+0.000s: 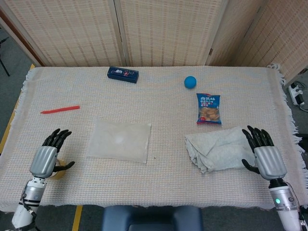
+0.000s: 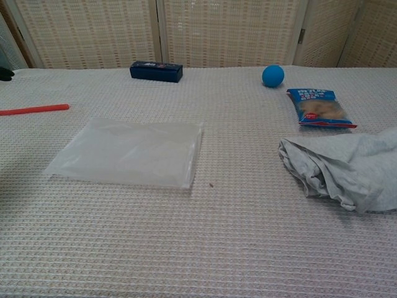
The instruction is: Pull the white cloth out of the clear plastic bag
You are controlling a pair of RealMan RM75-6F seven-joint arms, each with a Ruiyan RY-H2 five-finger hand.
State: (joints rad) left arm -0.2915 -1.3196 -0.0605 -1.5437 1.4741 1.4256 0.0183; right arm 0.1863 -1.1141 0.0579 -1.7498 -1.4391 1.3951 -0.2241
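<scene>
The clear plastic bag (image 1: 120,141) (image 2: 127,153) lies flat on the table, left of centre, with nothing seen inside it. The white cloth (image 1: 217,150) (image 2: 344,171) sits crumpled in a heap on the right side, outside the bag. My left hand (image 1: 46,157) hovers near the table's front left, fingers spread, well left of the bag and holding nothing. My right hand (image 1: 263,155) is at the front right, fingers spread, just right of the cloth and apart from it. Neither hand shows clearly in the chest view.
A red stick (image 1: 60,109) (image 2: 33,110) lies at the left. A dark blue box (image 1: 122,74) (image 2: 156,70) and a blue ball (image 1: 190,82) (image 2: 273,75) sit at the back. A blue snack packet (image 1: 209,109) (image 2: 319,107) lies beyond the cloth. A tape roll (image 1: 58,168) peeks from under my left hand.
</scene>
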